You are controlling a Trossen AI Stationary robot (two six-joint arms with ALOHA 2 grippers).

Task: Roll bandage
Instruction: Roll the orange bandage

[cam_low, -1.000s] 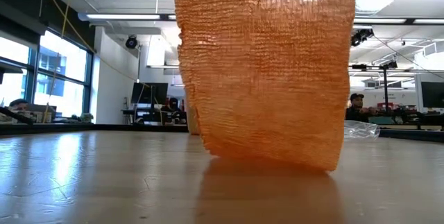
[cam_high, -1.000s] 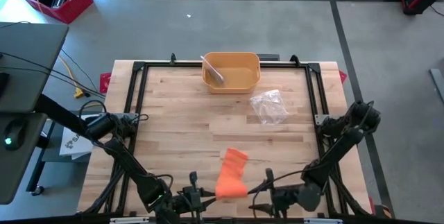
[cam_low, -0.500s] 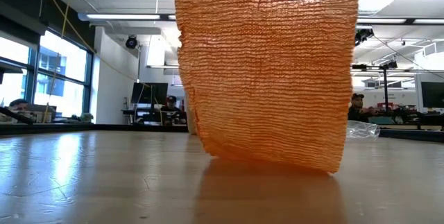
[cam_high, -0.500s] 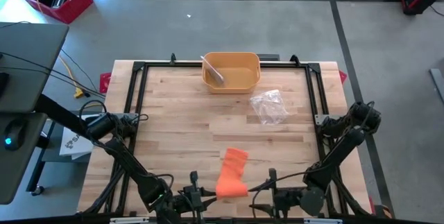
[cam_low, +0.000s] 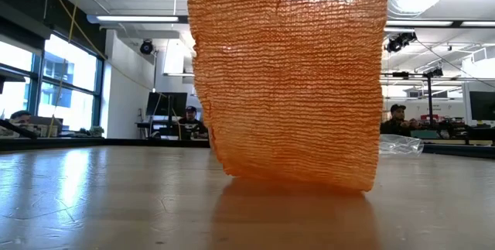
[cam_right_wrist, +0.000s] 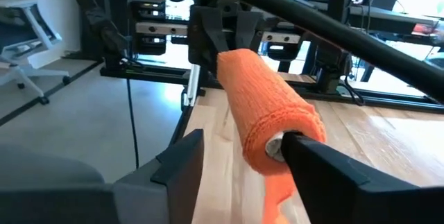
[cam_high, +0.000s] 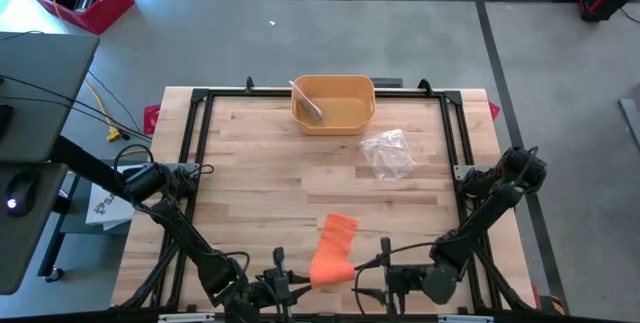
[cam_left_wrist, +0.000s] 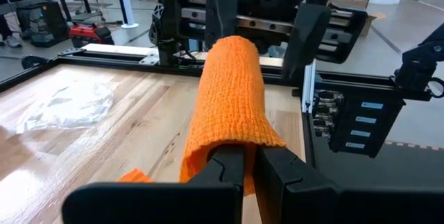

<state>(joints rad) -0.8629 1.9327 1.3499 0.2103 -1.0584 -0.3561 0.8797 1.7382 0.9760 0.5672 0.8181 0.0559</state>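
Orange bandage (cam_high: 333, 253) roll at the table's (cam_high: 270, 178) near edge, left gripper (cam_high: 283, 284) clamped on its end; your right gripper (cam_high: 372, 279), jaws apart, just slid back in, ready to re-grip and roll

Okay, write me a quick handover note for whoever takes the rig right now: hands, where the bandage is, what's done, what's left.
Left hand: shut on one end of the orange bandage, at the table's near edge.
Right hand: open around the opposite end of the roll, one finger at the roll's core.
Bandage: partly rolled between both hands; a loose tail hangs to the table.
Also on the table: yellow bin at the far edge, clear plastic bag.
Done: part of it is wound.
Left: wind in the tail.
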